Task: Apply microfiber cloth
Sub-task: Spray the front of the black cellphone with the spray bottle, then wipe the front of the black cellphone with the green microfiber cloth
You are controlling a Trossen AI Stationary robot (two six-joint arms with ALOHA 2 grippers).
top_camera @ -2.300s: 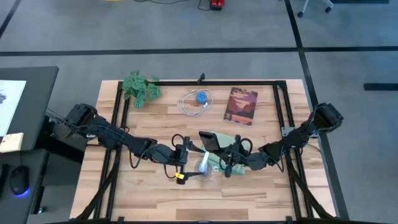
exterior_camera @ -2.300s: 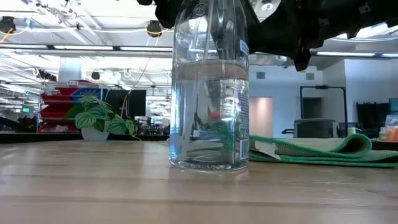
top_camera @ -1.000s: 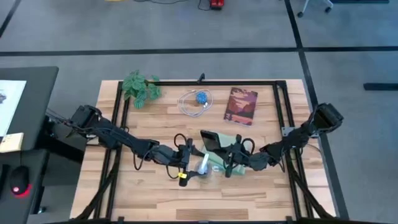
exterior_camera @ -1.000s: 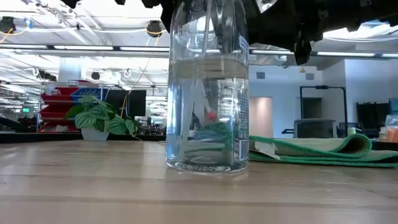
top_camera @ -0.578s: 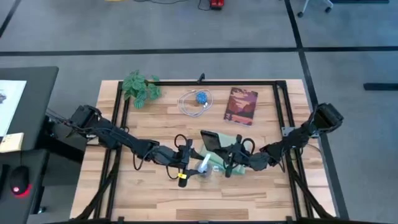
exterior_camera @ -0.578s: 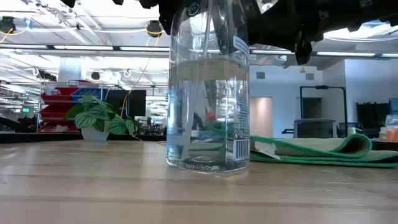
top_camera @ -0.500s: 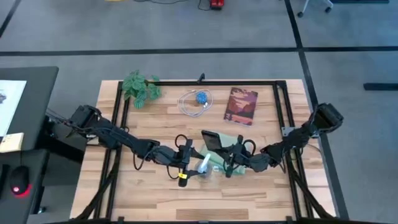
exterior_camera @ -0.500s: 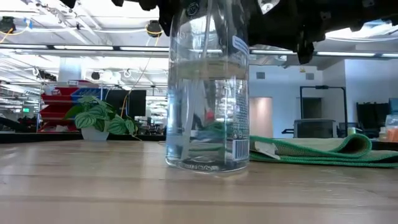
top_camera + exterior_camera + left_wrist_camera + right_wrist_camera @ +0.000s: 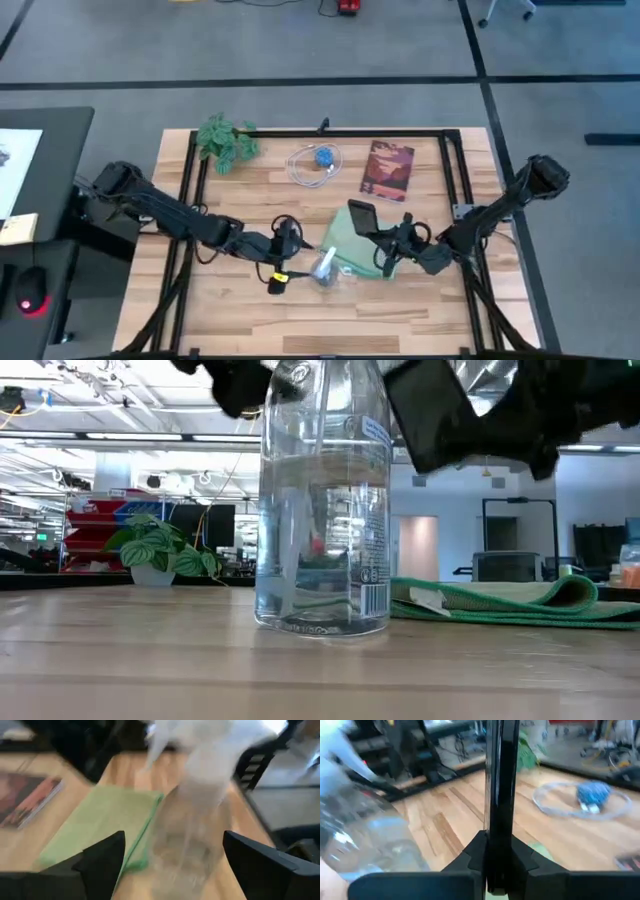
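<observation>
1. You get no readable text in any view.
2. Spray bottle (image 9: 322,500), centre of the low view: a label strip with small print and what looks like a barcode runs down its right side; none of it can be made out.
3. Book (image 9: 387,170), upper right of the table in the high view: reddish cover picture, and any title on it is too small to read.
4. Paper (image 9: 17,160) on the desk at the left edge of the high view: dark marks only, illegible.
5. Both wrist views are blurred, so you can read nothing there.
</observation>
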